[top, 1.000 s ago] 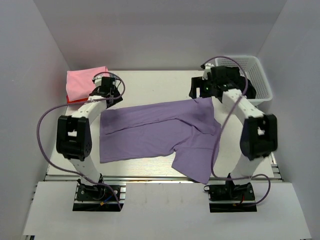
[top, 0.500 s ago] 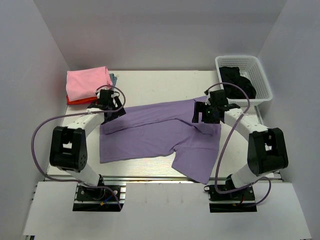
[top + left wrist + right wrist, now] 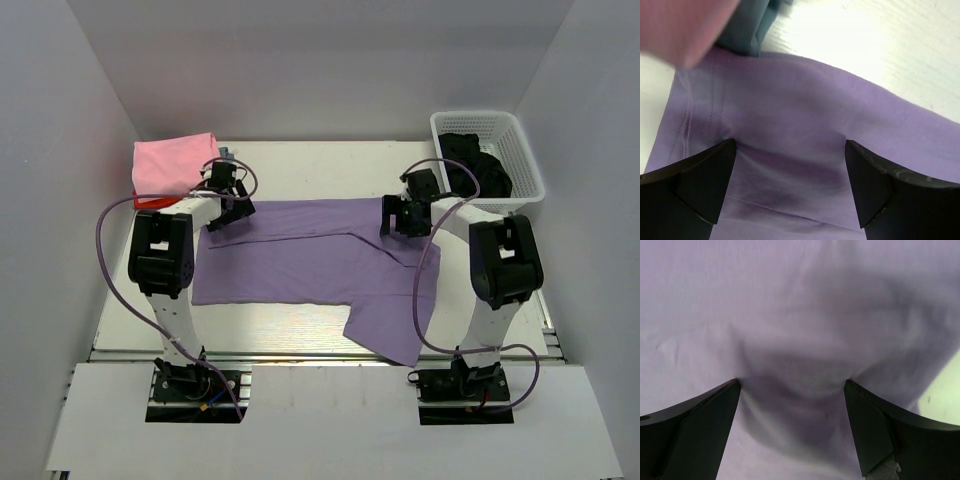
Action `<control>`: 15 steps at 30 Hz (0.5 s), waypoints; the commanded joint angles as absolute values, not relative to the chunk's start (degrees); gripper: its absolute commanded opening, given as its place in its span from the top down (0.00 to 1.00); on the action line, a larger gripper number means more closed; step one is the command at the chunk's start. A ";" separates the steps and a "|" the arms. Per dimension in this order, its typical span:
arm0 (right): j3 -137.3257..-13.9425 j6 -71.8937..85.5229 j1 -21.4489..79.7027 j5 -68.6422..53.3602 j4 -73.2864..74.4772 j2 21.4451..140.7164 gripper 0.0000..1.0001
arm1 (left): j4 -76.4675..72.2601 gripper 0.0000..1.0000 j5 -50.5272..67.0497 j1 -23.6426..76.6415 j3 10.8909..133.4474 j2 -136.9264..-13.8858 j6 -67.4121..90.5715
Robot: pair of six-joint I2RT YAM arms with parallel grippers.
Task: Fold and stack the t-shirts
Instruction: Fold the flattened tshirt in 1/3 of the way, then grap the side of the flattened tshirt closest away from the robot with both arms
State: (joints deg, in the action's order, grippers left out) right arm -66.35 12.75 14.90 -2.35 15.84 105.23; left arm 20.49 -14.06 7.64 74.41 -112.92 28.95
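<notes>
A lavender-purple t-shirt (image 3: 310, 260) lies spread on the white table (image 3: 300, 170), one flap hanging toward the near edge. My left gripper (image 3: 228, 203) is open, low over the shirt's far left corner, with cloth between its jaws (image 3: 790, 145). My right gripper (image 3: 396, 217) is open over the far right part of the shirt, its jaws pressing into the cloth (image 3: 791, 384). A folded pink shirt (image 3: 172, 165) sits on a red one (image 3: 148, 201) at the back left. A grey-blue one (image 3: 747, 30) peeks out beside them.
A white lattice basket (image 3: 520, 150) with dark cloth (image 3: 478, 168) in it stands at the back right, close behind my right arm. The folded stack lies just behind my left gripper. White walls close in three sides.
Both grippers came down from a raised position, and the shirt's far edge now lies flat and straight on the table. The arms have drawn in over that edge.
</notes>
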 commanded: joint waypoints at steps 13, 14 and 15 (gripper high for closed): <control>-61.88 10.90 17.66 -0.35 25.98 80.89 0.10 | 39.52 0.00 -15.46 7.04 72.69 -88.35 33.91; -59.79 11.07 18.80 1.39 29.23 77.81 0.10 | 42.16 0.00 -16.08 7.03 71.90 -86.50 35.75; -58.98 10.99 19.94 1.32 30.40 75.00 0.10 | 46.97 0.00 -18.26 7.03 69.37 -84.66 39.77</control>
